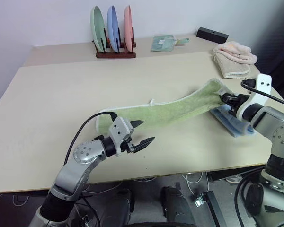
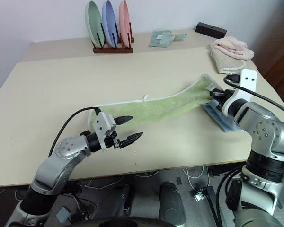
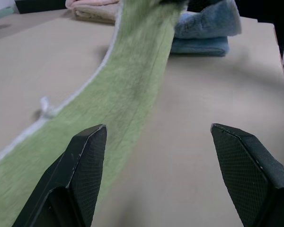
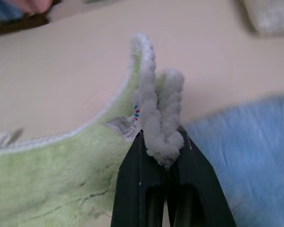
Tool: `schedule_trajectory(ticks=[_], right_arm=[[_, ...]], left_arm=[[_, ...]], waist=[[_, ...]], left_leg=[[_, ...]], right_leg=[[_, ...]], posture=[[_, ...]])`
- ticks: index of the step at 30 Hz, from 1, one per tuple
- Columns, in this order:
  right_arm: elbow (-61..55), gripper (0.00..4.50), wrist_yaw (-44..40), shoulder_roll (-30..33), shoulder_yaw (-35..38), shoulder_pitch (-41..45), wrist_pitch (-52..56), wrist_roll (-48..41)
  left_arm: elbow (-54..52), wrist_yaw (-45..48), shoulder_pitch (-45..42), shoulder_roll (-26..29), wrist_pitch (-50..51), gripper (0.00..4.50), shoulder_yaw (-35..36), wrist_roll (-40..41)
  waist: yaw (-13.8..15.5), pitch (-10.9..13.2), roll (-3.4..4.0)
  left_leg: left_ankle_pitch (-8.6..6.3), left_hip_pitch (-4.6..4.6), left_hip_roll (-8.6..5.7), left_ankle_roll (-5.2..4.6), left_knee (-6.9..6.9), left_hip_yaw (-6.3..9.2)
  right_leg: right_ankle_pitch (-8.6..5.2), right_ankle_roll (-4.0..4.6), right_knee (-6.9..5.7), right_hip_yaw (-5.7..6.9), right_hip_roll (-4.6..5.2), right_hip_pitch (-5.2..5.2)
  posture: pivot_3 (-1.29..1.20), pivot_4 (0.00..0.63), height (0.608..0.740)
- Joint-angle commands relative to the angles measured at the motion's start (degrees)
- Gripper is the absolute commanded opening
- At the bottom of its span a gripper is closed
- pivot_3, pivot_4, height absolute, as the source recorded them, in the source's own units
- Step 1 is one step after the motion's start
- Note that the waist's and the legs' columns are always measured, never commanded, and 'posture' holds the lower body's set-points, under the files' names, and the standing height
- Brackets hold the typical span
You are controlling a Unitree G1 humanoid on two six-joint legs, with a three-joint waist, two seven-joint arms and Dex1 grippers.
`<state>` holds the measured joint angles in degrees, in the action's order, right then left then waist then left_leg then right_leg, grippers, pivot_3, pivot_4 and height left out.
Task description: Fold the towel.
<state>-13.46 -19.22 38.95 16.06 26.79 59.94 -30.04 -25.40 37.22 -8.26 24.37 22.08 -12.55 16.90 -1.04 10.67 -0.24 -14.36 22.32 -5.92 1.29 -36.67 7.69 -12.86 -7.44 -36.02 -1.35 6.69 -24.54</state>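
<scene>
The towel (image 1: 170, 111) is stretched as a long folded band across the tabletop (image 1: 57, 94), from near the left tool (image 1: 143, 133) up to the right tool (image 4: 162, 156). Its left end lies flat on the tabletop; its right end is lifted clear of the surface, and a bunched corner with a white corded edge is pinched between the shut fingers of the right tool. A small white label (image 4: 125, 126) is seen just beside that pinch. A white loop tag (image 1: 151, 100) sticks out from the far edge of the towel.

The left tool is held just above the near left end of the towel with its fingers (image 3: 87, 161) wide apart, and nothing is gripped.

Directly under and beside the right tool, a folded light blue towel (image 1: 232, 122) lies on the tabletop, with the raised green end hanging over it. Farther off on the right, a pink towel (image 1: 234, 49) is stacked on a beige towel (image 1: 232, 68). At the far edge, a wooden rack (image 1: 114, 53) holds three upright plates (image 1: 112, 34), green, blue and pink. To its right a pale green dustpan with a small brush and a black box (image 1: 212, 34) are set.
</scene>
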Motion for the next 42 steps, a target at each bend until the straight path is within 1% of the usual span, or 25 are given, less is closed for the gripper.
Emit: schedule_trajectory(ticks=[1,3,5,8,10,15,17,19,20,21,22,24,25,26,27,28,29,30,31,34,35,40,42], right_arm=[[-6.71,0.06,-10.36,4.72,-14.40,-0.61,-10.97,5.97],[-7.62,0.06,-13.35,5.07,-21.14,-0.52,-15.29,9.17],[-7.31,0.06,-14.49,4.48,-24.52,-0.27,-17.66,11.32],[-4.16,0.06,-14.25,0.90,-30.02,0.55,-20.92,15.24],[-2.44,0.06,-14.12,-1.35,-32.08,0.87,-21.86,16.93],[-0.90,0.06,-16.10,-4.47,-33.01,0.34,-22.23,17.65],[-1.66,0.62,-17.27,-4.71,-32.64,0.07,-22.04,17.29],[-2.23,1.28,-17.44,-4.45,-31.53,-0.22,-22.21,17.47],[-2.40,1.75,-17.49,-4.36,-30.86,-0.30,-22.37,17.47],[-2.54,2.39,-17.62,-4.33,-30.08,-0.34,-22.56,17.26],[-2.83,2.92,-18.08,-4.16,-28.99,-0.44,-22.65,16.62],[-3.87,3.82,-19.89,-3.33,-26.71,-0.82,-22.98,14.96],[-5.48,3.82,-22.85,-2.21,-23.97,-1.57,-24.02,12.26],[-6.97,3.73,-25.25,-1.96,-20.11,-2.06,-23.15,7.86],[-7.99,3.54,-26.79,-1.91,-17.46,-2.36,-22.36,4.75],[-8.52,3.15,-27.50,-1.98,-15.93,-2.52,-21.67,2.81],[-6.37,2.71,-26.44,-2.52,-15.02,-1.49,-21.50,3.02],[-4.73,2.09,-25.61,-2.82,-14.65,-0.75,-21.63,3.59],[-2.19,1.67,-24.26,-3.57,-14.82,0.36,-22.11,4.82],[3.81,0.14,-21.96,-5.54,-17.10,2.50,-24.70,8.67],[5.38,0.05,-21.56,-6.12,-17.89,2.90,-25.71,9.90],[18.61,0.05,-20.82,-11.43,-26.70,3.28,-34.78,18.82],[21.43,0.05,-21.22,-12.39,-28.71,2.83,-37.47,21.18]], left_arm=[[-1.00,-0.35,-1.02,-0.45,-0.86,3.57,0.64,-0.14],[-1.14,-0.68,-1.02,-0.69,-0.89,3.57,0.81,-0.17],[-1.36,-0.86,-0.95,-0.86,-0.83,3.57,0.85,-0.15],[-2.24,-1.41,-0.44,-1.05,-0.51,3.57,0.50,-0.41],[-2.88,-1.92,0.21,-0.95,-0.39,3.57,0.44,-0.61],[-3.97,-2.64,1.78,-0.48,-0.16,3.57,0.81,-0.85],[-4.03,-2.75,1.99,-0.33,-0.15,3.57,0.89,-0.89],[-4.11,-2.83,2.08,-0.32,-0.10,3.57,0.95,-0.90],[-4.12,-2.85,2.08,-0.33,-0.07,3.57,1.00,-0.89],[-4.10,-2.83,2.08,-0.32,-0.07,3.57,1.07,-0.90],[-4.09,-2.82,2.09,-0.29,-0.08,3.57,1.13,-0.93],[-4.13,-2.89,2.22,-0.20,-0.08,3.57,1.43,-0.92],[-4.34,-3.12,2.58,-0.07,0.17,3.57,2.17,-0.64],[-4.67,-3.49,3.18,0.00,0.53,3.57,3.18,-0.17],[-4.89,-3.70,3.63,0.07,0.78,3.57,3.95,0.21],[-5.05,-3.79,3.91,0.09,0.97,3.57,4.42,0.43],[-5.35,-4.27,4.88,-0.02,1.47,3.57,5.34,0.87],[-5.56,-4.63,5.54,-0.08,1.84,3.57,5.93,1.19],[-5.94,-5.08,6.63,-0.22,2.11,3.57,6.36,1.42],[-7.24,-6.23,9.27,-0.88,2.79,3.57,7.01,2.18],[-7.57,-6.56,9.87,-1.07,3.06,3.57,7.22,2.46],[-9.32,-10.70,14.69,-3.24,4.47,3.57,9.53,3.48],[-9.35,-11.83,16.23,-3.28,4.48,3.57,9.41,2.44]], waist=[[0.03,0.00,-0.01],[0.21,0.01,-0.04],[0.37,0.05,-0.10],[0.63,0.10,-0.24],[0.59,0.11,-0.25],[0.61,0.11,-0.24],[0.63,0.11,-0.24],[0.59,0.11,-0.24],[0.58,0.11,-0.24],[0.59,0.11,-0.24],[0.59,0.11,-0.24],[0.62,0.11,-0.24],[0.61,0.11,-0.24],[0.67,0.11,-0.24],[0.68,0.12,-0.24],[0.68,0.12,-0.24],[0.61,0.11,-0.24],[0.48,0.11,-0.25],[0.34,0.11,-0.25],[0.41,0.11,-0.25],[0.44,0.11,-0.25],[0.41,0.12,-0.27],[0.44,0.13,-0.25]], left_leg=[[0.00,0.01,0.00,0.00,0.00,-0.01],[0.00,0.02,-0.01,0.00,-0.01,0.01],[0.00,0.04,-0.01,0.00,-0.03,0.05],[0.00,0.08,-0.05,0.00,-0.12,0.26],[0.00,0.10,-0.06,0.00,-0.15,0.29],[-0.01,0.10,-0.07,0.00,-0.15,0.31],[-0.01,0.10,-0.07,0.00,-0.15,0.32],[-0.01,0.10,-0.07,0.00,-0.15,0.31],[-0.01,0.10,-0.07,0.00,-0.15,0.31],[-0.01,0.10,-0.07,0.00,-0.15,0.31],[-0.01,0.10,-0.07,0.00,-0.15,0.31],[-0.01,0.10,-0.07,0.00,-0.15,0.31],[-0.01,0.10,-0.07,0.00,-0.15,0.31],[-0.02,0.10,-0.07,0.00,-0.15,0.31],[-0.02,0.11,-0.07,-0.01,-0.14,0.32],[-0.04,0.11,-0.07,-0.04,-0.14,0.32],[-0.04,0.11,-0.07,-0.05,-0.14,0.32],[-0.04,0.09,-0.06,-0.05,-0.14,0.31],[-0.04,0.07,-0.05,-0.05,-0.14,0.30],[-0.04,0.04,-0.03,-0.04,-0.13,0.28],[-0.04,0.04,-0.03,-0.04,-0.13,0.29],[-0.04,0.07,-0.06,-0.04,-0.12,0.29],[-0.04,0.06,-0.06,-0.03,-0.12,0.28]], right_leg=[[0.00,-0.01,0.02,0.00,0.01,0.00],[-0.02,-0.04,0.02,0.00,0.02,0.00],[-0.02,-0.04,0.04,0.01,0.03,0.01],[-0.01,-0.03,0.05,0.01,0.05,0.01],[-0.01,-0.03,0.07,0.01,0.06,0.02],[-0.01,-0.02,0.07,0.00,0.06,0.01],[-0.01,-0.02,0.07,0.01,0.06,0.02],[-0.01,-0.02,0.08,0.01,0.06,0.02],[-0.01,-0.02,0.07,0.01,0.06,0.02],[-0.01,-0.02,0.07,0.01,0.06,0.02],[-0.01,-0.02,0.07,0.01,0.06,0.02],[-0.01,-0.02,0.07,0.01,0.06,0.02],[-0.01,-0.02,0.07,0.01,0.06,0.02],[-0.01,-0.02,0.07,0.01,0.06,0.02],[-0.01,-0.03,0.09,0.01,0.06,0.02],[-0.01,-0.03,0.10,0.01,0.06,0.02],[-0.01,-0.03,0.11,0.01,0.06,0.02],[-0.01,-0.03,0.11,0.01,0.05,0.03],[-0.01,-0.02,0.11,0.00,0.05,0.04],[-0.01,-0.01,0.09,0.00,0.04,0.05],[-0.01,-0.01,0.09,0.00,0.04,0.04],[0.00,-0.01,0.11,0.00,0.07,0.03],[0.00,-0.01,0.09,0.00,0.06,0.02]], posture=[[0.00,0.150,0.740],[0.00,0.150,0.740],[0.00,0.150,0.740],[0.00,0.150,0.740],[0.00,0.150,0.740],[0.00,0.150,0.740],[0.00,0.150,0.740],[0.00,0.150,0.740],[0.00,0.150,0.740],[0.00,0.150,0.740],[0.00,0.150,0.740],[0.00,0.150,0.740],[0.00,0.150,0.740],[0.00,0.150,0.740],[0.00,0.150,0.740],[0.00,0.150,0.740],[0.00,0.150,0.740],[0.00,0.150,0.740],[0.00,0.150,0.740],[0.00,0.150,0.740],[0.00,0.150,0.740],[0.00,0.150,0.740],[0.00,0.150,0.740]])
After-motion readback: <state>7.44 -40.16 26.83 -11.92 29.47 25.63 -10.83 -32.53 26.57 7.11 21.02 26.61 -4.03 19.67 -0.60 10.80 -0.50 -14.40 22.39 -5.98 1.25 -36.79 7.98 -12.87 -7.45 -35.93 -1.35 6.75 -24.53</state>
